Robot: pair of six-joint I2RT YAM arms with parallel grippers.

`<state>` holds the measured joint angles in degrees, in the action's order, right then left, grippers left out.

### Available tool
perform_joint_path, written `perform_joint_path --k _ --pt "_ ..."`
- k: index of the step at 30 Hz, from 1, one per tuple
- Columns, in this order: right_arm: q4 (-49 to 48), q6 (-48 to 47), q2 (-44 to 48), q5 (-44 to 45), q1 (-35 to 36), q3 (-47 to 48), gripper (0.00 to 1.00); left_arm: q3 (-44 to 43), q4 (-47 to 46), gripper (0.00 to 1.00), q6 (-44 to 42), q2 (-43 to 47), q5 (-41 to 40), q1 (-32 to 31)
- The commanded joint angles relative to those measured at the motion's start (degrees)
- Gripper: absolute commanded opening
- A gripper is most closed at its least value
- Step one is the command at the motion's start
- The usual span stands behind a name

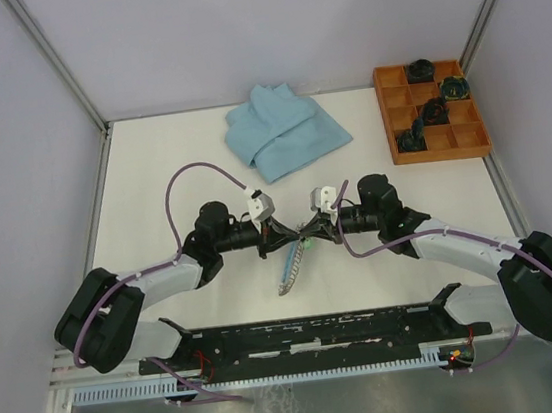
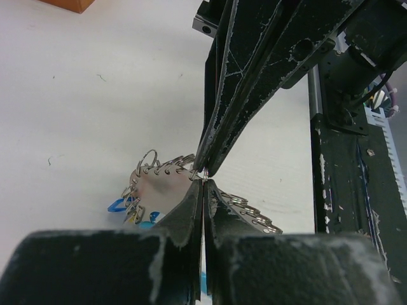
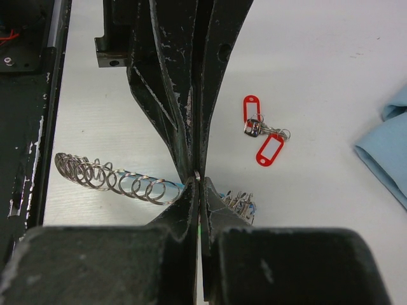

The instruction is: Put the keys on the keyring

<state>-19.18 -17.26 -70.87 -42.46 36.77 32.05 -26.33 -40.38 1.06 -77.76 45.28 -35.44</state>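
The large grey metallic coil-textured keyring (image 1: 288,265) is held up above the middle of the white counter (image 1: 152,181), running from the meeting claw tips down toward 7 o'clock in the top view. Its middle is caught where the two claws meet. In the right wrist view its loops (image 3: 108,175) stretch out toward 9 o'clock from the tips, the far end in the air above the counter. In the left wrist view the coil (image 2: 166,170) spreads to both sides of the tips, with blue plastic tags (image 2: 117,204) just beside it at 8 o'clock.

The left claw (image 1: 290,237) (image 2: 202,190) (image 3: 194,166) is pinched closed on the keyring's wire. The right claw (image 1: 315,232) (image 2: 206,166) (image 3: 198,190) faces it tip to tip, also closed on that wire.

Two small silver keys with red plastic tags (image 3: 261,135) lie loose on the counter at 2 o'clock from the tips in the right wrist view, apart from the keyring.

A folded light-blue cloth (image 1: 282,130) lies at 12 o'clock from the keyring. An orange compartmented tray (image 1: 441,156) sits at 2 o'clock, with dark objects (image 1: 432,110) in several compartments.
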Motion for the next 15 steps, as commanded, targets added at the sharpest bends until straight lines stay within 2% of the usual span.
perform_joint_path --k 1,6,11,15 --pt "-2.04 -0.23 1.04 -0.86 0.19 3.43 0.02 -3.47 2.19 0.03 -1.43 1.54 0.99 -0.65" --pt "5.38 -1.19 3.81 3.00 0.19 3.63 0.17 -5.38 14.21 0.03 -3.70 6.36 -7.40 -3.02" --pt "7.10 0.19 7.27 6.77 0.17 2.12 0.32 -11.04 27.69 0.03 -5.50 8.59 -15.52 -5.31" --pt "6.24 0.92 9.40 11.14 0.21 0.18 0.36 -16.89 39.05 0.03 -7.08 8.97 -20.67 -6.58"
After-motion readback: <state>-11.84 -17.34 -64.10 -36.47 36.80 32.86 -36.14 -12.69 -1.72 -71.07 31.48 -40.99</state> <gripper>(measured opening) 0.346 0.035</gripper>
